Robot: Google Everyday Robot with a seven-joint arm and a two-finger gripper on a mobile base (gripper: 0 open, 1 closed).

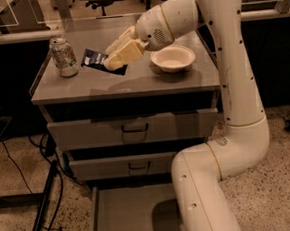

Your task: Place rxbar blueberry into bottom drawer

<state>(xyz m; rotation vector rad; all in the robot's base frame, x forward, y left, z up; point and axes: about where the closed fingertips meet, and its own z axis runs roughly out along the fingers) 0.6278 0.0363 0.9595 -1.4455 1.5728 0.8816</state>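
The rxbar blueberry (94,59), a flat dark navy wrapper with pale lettering, hangs tilted well above the grey cabinet top (132,83), right of the soda can. My gripper (112,61) comes in from the right and is shut on the bar's right end, its cream fingers (126,51) covering part of the wrapper. The bottom drawer (124,215) is pulled out at floor level, showing a flat grey interior. My white arm's lower link hides the drawer's right side.
A silver soda can (63,56) stands at the top's left end. A white bowl (173,58) sits at the right, close under my wrist. Two handled drawers (134,131) above the open one are closed. A black stand and cables (44,205) lie on the floor at left.
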